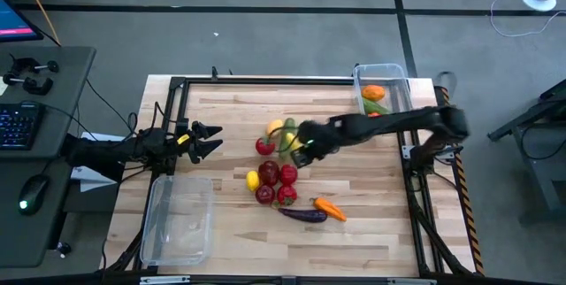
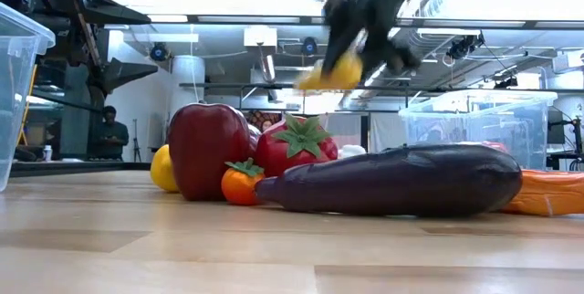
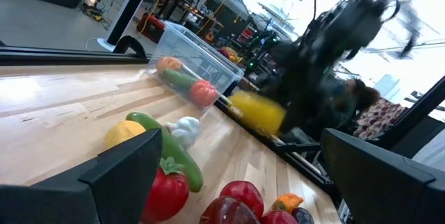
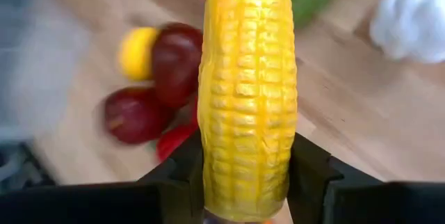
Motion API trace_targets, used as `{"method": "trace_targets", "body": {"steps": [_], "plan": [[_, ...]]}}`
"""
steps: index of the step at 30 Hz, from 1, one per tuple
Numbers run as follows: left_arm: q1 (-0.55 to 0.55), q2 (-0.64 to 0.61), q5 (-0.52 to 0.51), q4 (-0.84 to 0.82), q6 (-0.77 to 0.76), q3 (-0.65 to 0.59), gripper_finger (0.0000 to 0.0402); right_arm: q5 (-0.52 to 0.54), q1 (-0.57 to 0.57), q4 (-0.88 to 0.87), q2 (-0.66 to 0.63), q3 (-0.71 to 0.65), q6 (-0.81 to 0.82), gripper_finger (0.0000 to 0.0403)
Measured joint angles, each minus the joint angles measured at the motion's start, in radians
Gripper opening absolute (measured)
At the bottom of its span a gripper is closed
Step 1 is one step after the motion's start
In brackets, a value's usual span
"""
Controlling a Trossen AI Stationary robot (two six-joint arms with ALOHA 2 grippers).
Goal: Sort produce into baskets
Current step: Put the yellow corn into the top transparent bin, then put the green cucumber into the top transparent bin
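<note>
My right gripper (image 1: 305,149) is shut on a yellow corn cob (image 4: 247,92) above the produce pile (image 1: 276,172) in the middle of the table. The pile holds red apples, strawberries, lemons, a green cucumber, white garlic, a purple eggplant (image 2: 392,181) and an orange carrot (image 1: 329,208), all lying on the wood. My left gripper (image 1: 212,141) is open and empty to the left of the pile. One clear basket (image 1: 382,77) at the far right holds a few pieces. The other clear basket (image 1: 177,219) stands at the near left. My right gripper pinches the corn cob between its two fingers (image 4: 309,172), on the cob's two long sides near one end (image 4: 212,165). The rest of the cob sticks out beyond the fingers. In the low view the cob (image 2: 333,71) is lifted clear above the pile, tilted.
The right basket holds an orange piece (image 1: 373,92), a green cucumber (image 1: 377,106) and a red piece. The black table frame (image 1: 177,86) runs round the wooden top. A desk with a keyboard and a mouse stands beyond the table's left edge. Bare wood lies between the pile and each basket.
</note>
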Motion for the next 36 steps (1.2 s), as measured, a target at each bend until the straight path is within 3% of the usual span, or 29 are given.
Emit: {"method": "trace_targets", "body": {"steps": [2, 8, 10, 15, 24, 31, 36], "plan": [[0.000, 0.000, 0.000, 0.000, 0.000, 0.000, 0.0378, 0.068, -0.014, -0.070, -0.092, 0.001, 0.000, 0.0122], [0.000, 0.000, 0.000, 0.000, 0.000, 0.000, 0.0378, 0.442, -0.096, -0.458, -0.312, 0.001, 0.103, 0.0137], [0.000, 0.000, 0.000, 0.000, 0.000, 0.000, 0.0378, 0.494, -0.150, -0.589, -0.350, 0.001, 0.129, 0.0140], [0.000, 0.000, 0.000, 0.000, 0.000, 0.000, 0.0378, 0.538, -0.331, -0.777, -0.383, 0.000, 0.110, 0.0143], [0.000, 0.000, 0.000, 0.000, 0.000, 0.000, 0.0378, 0.518, -0.561, -0.735, -0.333, -0.001, -0.233, 0.0200], [0.000, 0.000, 0.000, 0.000, 0.000, 0.000, 0.0378, 0.488, -0.643, -0.690, -0.280, -0.002, -0.340, 0.0277], [0.000, 0.000, 0.000, 0.000, 0.000, 0.000, 0.0378, 0.395, -0.623, -0.596, -0.288, -0.002, -0.344, 0.0297]]}}
